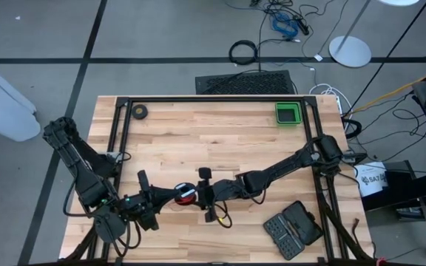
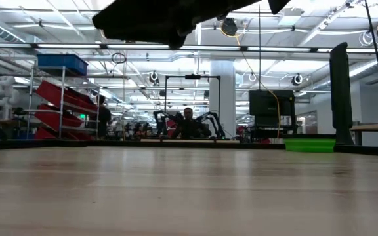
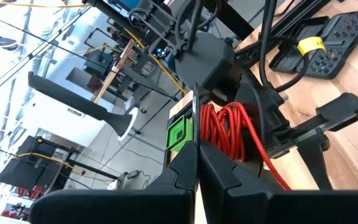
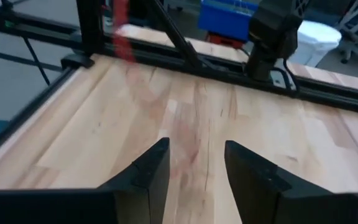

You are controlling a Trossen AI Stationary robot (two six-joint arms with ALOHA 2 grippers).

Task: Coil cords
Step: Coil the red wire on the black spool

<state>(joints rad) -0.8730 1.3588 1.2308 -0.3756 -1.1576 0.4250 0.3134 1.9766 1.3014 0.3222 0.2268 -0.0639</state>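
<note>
Fingers of the left gripper (image 1: 177, 194) pinch the red cords (image 1: 187, 195), held well short of the green tray (image 1: 288, 113); the right gripper (image 4: 194, 168), beside the cords, gapes empty. Mid-handover, likely; next, the right must catch the bundle.

Bare wooden table (image 1: 198, 133) is lying open mid-board; green tray (image 1: 288, 113), tape roll (image 1: 139, 112) and black case (image 1: 294, 229) are occupying its edges.
</note>
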